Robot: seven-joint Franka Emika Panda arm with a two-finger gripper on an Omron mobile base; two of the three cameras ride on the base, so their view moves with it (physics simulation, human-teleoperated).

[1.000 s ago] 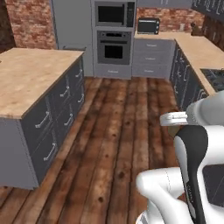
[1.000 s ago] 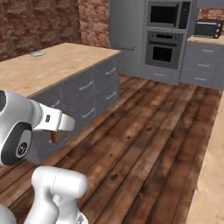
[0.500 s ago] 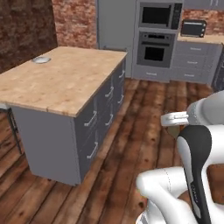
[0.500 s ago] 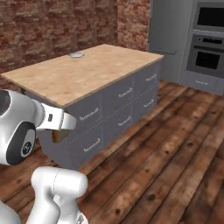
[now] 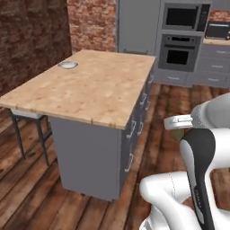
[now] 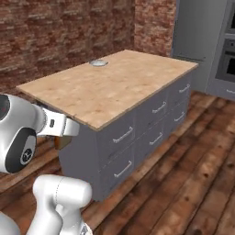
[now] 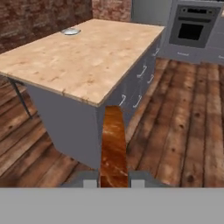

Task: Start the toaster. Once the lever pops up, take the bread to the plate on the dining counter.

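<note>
The bread [image 7: 113, 146] was clamped edge-on between the two fingers of the gripper [image 7: 113, 183], which was closed on it; in the hand view the slice ran straight out from the fingertips, brown crust along its length, pointing at the near corner of the dining counter. In the right base view a sliver of tan showed just under the white wrist, and in the left base view a small tan patch sat below the hand, so the slice was carried low in front of the arm, over the wooden floor [image 5: 31, 197] and not yet above the tabletop.

The dining counter [image 5: 99, 85] stood ahead and to the left, its light wood-grain tabletop bare apart from the plate [image 5: 68, 65], which lay near the far left corner, well apart from the bread. The same plate appeared at the far edge in the right base view [image 6: 97, 63] and at the top left of the hand view [image 7: 70, 31]. Grey drawers [image 6: 137, 137] faced the robot's side, and a stool [image 5: 27, 121] was tucked under the near left end.

Judged from this, the toasting and the lifting out of the slice were done, and the carry was under way. What remained was to close on the counter, reach across the tabletop to the far corner, and set the slice on the plate. An oven wall [image 5: 184, 40] stood behind, beside brick [image 5: 90, 22].
</note>
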